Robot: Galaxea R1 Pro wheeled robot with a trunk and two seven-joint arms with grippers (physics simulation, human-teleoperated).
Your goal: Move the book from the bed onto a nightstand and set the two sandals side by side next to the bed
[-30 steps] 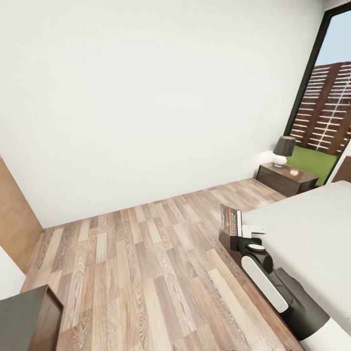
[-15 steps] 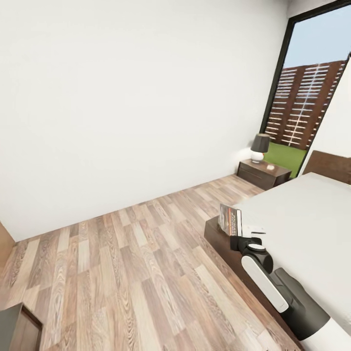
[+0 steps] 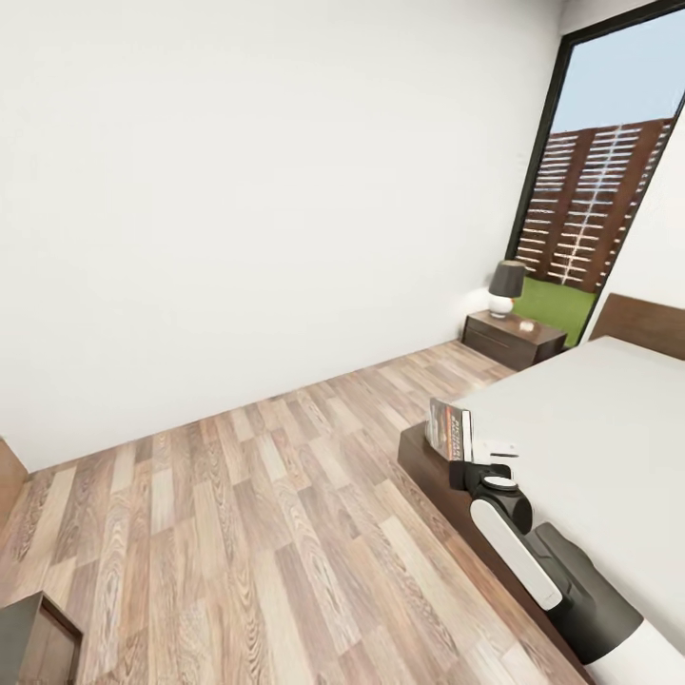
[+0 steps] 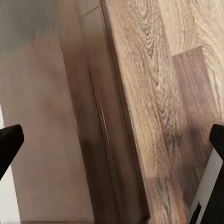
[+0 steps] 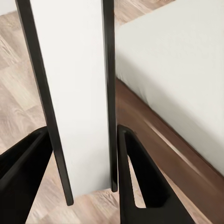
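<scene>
My right gripper (image 3: 464, 459) is shut on the book (image 3: 450, 428) and holds it upright over the foot corner of the bed (image 3: 590, 428). Orange and black print shows on the cover. In the right wrist view the book's pale page edge (image 5: 74, 93) stands between the two black fingers (image 5: 140, 186), above the bed's dark frame (image 5: 154, 126) and the floor. A dark-brown nightstand (image 3: 514, 340) stands far off by the headboard, against the wall. My left gripper (image 4: 112, 140) is open over the plank floor, beside a brown wooden panel (image 4: 51, 140). The sandals are out of view.
A dark-shaded lamp (image 3: 505, 285) stands on the nightstand. Behind it, a tall window (image 3: 609, 190) looks onto a fence and grass. Wood-plank floor (image 3: 266, 514) runs along the bed's side to the white wall. A dark cabinet corner (image 3: 33, 637) sits at the near left.
The head view has swung right since a second ago, so the nightstand, window and headboard sit further into the picture. The book stays held in my right gripper.
</scene>
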